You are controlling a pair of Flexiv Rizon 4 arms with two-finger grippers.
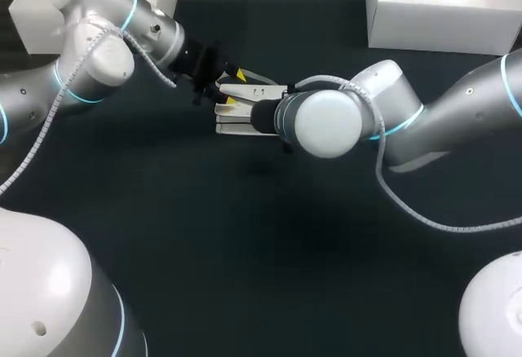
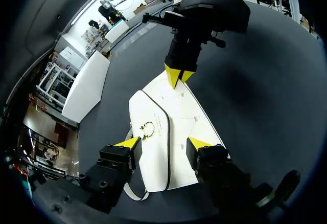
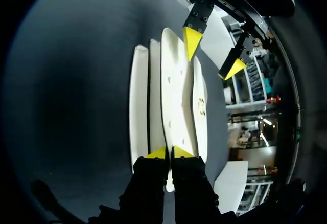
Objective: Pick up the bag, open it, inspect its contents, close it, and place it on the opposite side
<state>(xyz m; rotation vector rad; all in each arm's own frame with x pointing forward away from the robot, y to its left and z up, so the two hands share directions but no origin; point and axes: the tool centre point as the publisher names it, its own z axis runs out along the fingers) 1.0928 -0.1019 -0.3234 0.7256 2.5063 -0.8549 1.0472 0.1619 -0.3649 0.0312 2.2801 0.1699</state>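
Bag (image 2: 179,116) pinched by right claw (image 3: 169,153); left claw (image 2: 163,142) straddling.

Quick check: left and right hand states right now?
Left hand: open, over the white bag.
Right hand: shut on the bag's edge.

Smooth white leather-look bag (image 2: 173,132), matt dark table (image 1: 245,275)

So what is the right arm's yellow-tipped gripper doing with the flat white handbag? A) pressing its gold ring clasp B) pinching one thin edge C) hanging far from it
B: the right gripper has both tips closed on a thin edge of the white handbag.
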